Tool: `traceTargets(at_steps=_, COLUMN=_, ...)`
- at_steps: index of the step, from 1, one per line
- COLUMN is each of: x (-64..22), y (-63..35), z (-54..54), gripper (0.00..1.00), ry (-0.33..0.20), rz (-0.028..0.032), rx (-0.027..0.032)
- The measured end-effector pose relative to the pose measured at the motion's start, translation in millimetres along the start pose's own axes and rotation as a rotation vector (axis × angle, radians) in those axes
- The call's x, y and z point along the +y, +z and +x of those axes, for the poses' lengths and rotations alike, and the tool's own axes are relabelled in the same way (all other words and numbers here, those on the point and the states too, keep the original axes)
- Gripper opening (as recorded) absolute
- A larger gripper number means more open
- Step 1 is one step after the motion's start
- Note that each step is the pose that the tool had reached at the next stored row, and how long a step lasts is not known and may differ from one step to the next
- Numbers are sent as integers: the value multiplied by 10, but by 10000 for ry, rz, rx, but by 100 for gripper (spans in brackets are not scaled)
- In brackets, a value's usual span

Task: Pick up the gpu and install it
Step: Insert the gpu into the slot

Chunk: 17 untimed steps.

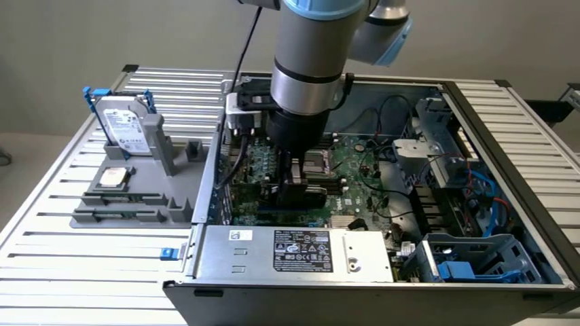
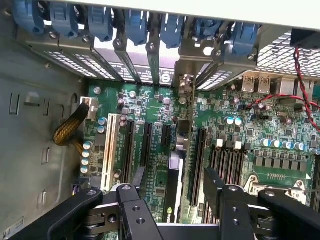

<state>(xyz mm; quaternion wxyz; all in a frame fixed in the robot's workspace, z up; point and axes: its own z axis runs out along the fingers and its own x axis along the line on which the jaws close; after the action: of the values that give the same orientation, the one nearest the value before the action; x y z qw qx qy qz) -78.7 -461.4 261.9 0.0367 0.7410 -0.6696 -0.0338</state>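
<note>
Between the fingers of the gripper [image 2: 172, 207], edge-on over the motherboard [image 2: 240, 135], the gpu [image 2: 173, 192] is held clamped, its black face upright, presumably so its connector edge can meet a slot [image 2: 198, 165] just beside it. Whether it is seated is hidden by the arm [image 1: 313, 61]; its lower edge is cut off inside the computer case [image 1: 507, 136].

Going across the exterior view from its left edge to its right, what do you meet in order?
Silver hard drive with blue frame → grey fixture tray → end effector holding the gpu over the motherboard → blue drive cage → the open computer case's right wall.
</note>
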Motion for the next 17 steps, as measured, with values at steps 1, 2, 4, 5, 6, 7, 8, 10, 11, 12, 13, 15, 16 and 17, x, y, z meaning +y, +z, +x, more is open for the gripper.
traceTargets(at_steps=1, x=5, y=4, z=-1, gripper=59, ry=1, rz=7, rx=2)
traceTargets(at_steps=2, x=7, y=5, z=-1, gripper=59, ry=0, rz=11, rx=4)
traceTargets(at_steps=4, x=12, y=9, z=-3, gripper=59, ry=1, rz=34, rx=5)
traceTargets(at_steps=5, x=13, y=10, z=-3, gripper=59, ry=0, rz=47, rx=5)
traceTargets(at_steps=6, x=16, y=11, z=-4, gripper=57, ry=0, rz=61, rx=4)
traceTargets(at_steps=7, x=19, y=12, z=-4, gripper=50, ry=1, rz=71, rx=5)
traceTargets(at_steps=8, x=20, y=12, z=-5, gripper=50, ry=0, rz=77, rx=6)
traceTargets(at_steps=10, x=23, y=11, z=-5, gripper=44, ry=0, rz=85, rx=8)
traceTargets(at_steps=11, x=25, y=12, z=-5, gripper=44, ry=1, rz=93, rx=10)
traceTargets(at_steps=12, x=26, y=12, z=-5, gripper=44, ry=1, rz=101, rx=11)
traceTargets(at_steps=13, x=27, y=12, z=-5, gripper=44, ry=1, rz=110, rx=14)
traceTargets(at_steps=15, x=29, y=12, z=-6, gripper=42, ry=2, rz=130, rx=16)
traceTargets(at_steps=16, x=29, y=12, z=-6, gripper=42, ry=1, rz=137, rx=17)
traceTargets(at_steps=17, x=30, y=12, z=-6, gripper=34, ry=2, rz=145, rx=18)
